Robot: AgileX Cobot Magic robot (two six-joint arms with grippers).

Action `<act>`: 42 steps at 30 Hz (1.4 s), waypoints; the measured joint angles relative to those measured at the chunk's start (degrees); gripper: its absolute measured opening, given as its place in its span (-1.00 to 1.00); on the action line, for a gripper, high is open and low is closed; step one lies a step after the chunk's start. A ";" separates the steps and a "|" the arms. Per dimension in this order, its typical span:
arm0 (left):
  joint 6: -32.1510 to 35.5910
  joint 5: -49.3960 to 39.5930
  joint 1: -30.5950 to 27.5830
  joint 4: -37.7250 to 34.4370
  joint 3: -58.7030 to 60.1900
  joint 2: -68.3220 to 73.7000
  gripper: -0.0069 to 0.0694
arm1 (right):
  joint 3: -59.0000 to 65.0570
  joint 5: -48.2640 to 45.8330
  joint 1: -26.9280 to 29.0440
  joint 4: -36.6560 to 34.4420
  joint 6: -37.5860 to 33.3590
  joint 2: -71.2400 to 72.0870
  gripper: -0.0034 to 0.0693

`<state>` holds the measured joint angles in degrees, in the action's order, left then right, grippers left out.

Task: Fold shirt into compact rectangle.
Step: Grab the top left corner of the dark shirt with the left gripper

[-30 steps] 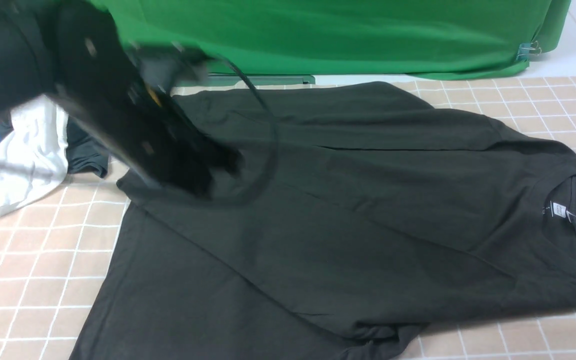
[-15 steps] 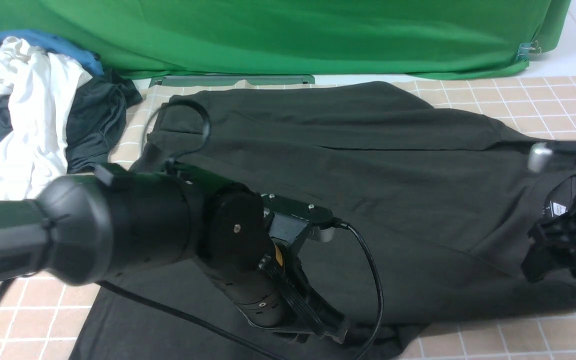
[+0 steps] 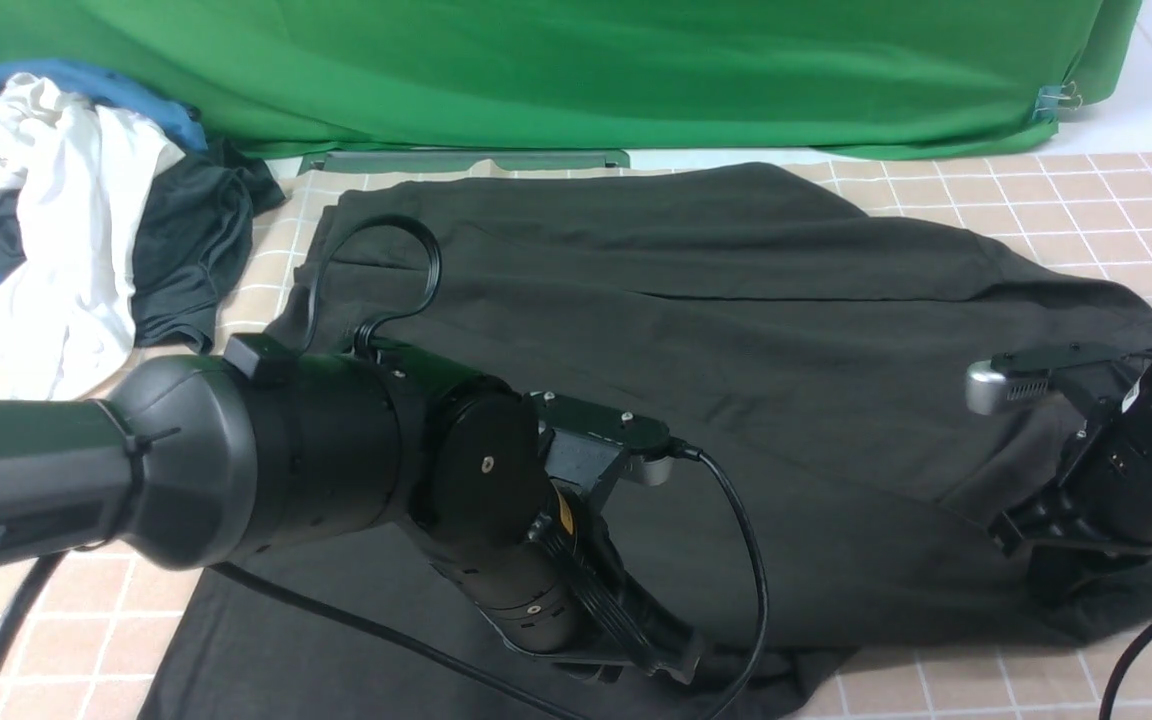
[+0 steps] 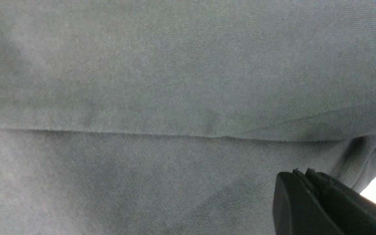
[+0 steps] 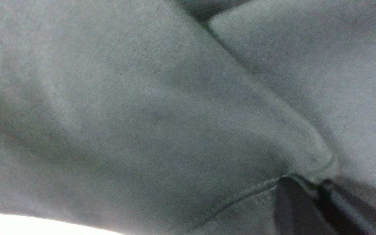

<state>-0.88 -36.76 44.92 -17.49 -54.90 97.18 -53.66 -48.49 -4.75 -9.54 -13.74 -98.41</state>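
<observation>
Now the shirt (image 3: 736,330) lies spread out on the checked table (image 3: 1086,200). The left gripper (image 3: 681,665) sits squeezed tight at its near edge; I cannot tell if it pinches cloth. The right gripper (image 5: 308,189) pinches the shirt's stitched edge.

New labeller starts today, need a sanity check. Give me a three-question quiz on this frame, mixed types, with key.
1. True or false: the shirt is already a compact rectangle.
2. Where is the pile of other clothes? A) at the robot's far left B) on the shirt C) at its far right
3. What does the right gripper pinch?
Key: 1 false, it lies spread wide; 2 A; 3 a stitched edge of the shirt.
</observation>
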 joint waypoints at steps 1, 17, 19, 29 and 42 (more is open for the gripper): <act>0.00 -0.01 0.00 0.00 0.00 0.00 -0.77 | 0.00 0.00 0.03 0.25 0.00 0.55 -0.75; 0.00 -0.61 0.00 -0.95 0.00 0.00 -0.77 | -3.26 0.65 2.80 7.65 2.75 5.71 -0.79; 0.00 -0.77 0.00 -1.02 0.00 0.00 -0.77 | -3.60 3.79 2.80 7.96 2.62 5.71 -0.77; 1.25 -2.17 0.00 -0.82 0.00 -0.41 -0.77 | -3.72 9.57 2.80 9.54 1.77 3.30 -0.35; -5.39 -8.55 -26.65 11.38 -22.19 -3.02 -0.77 | -5.37 -6.56 2.82 5.80 3.19 12.50 -0.53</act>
<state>-6.27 -45.31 18.27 -6.11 -77.09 94.16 -59.03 -55.04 -1.92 -3.74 -10.55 -85.90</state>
